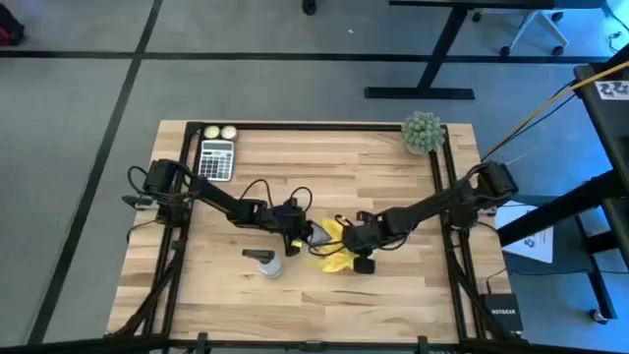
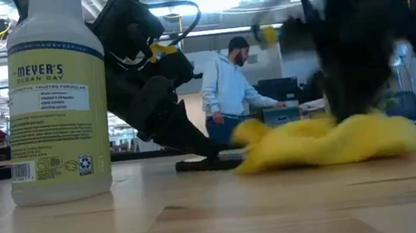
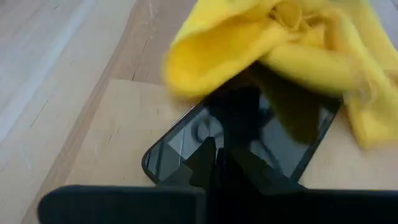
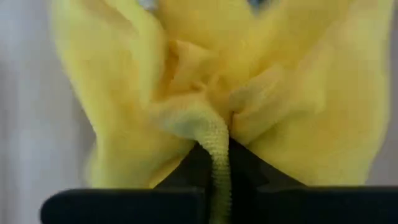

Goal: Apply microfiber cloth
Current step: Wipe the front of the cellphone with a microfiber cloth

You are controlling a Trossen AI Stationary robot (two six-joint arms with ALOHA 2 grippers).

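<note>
The yellow microfiber cloth (image 1: 332, 252) lies bunched near the middle of the table, with part of it draped over the far part of a black smartphone (image 3: 249, 134). The phone lies flat on the wood. My left gripper (image 1: 298, 234) comes in from the table's left, slanting down, its fingers shut with their tips on the phone's bare end. My right gripper (image 1: 356, 244) comes in from the table's right and is shut on the cloth (image 4: 186, 74). In the low view the cloth (image 2: 332, 142) rests on the table below the right gripper. My left gripper presses its shut fingertips (image 3: 208, 155) down on the phone's screen near its uncovered end (image 3: 180, 149), slanting from the table's left. The phone stays flat on the table. My right gripper pinches a raised fold of the cloth (image 4: 214, 134) between its two fingers. The rest of the cloth bunches ahead of them and lies on the table and the phone.
A spray bottle (image 1: 267, 262) stands just near-left of the phone, close to the left gripper. A calculator (image 1: 216, 157), two pale balls (image 1: 218, 132) and a small plant (image 1: 423, 133) sit along the far edge. A person (image 2: 229, 89) stands in the room behind.
</note>
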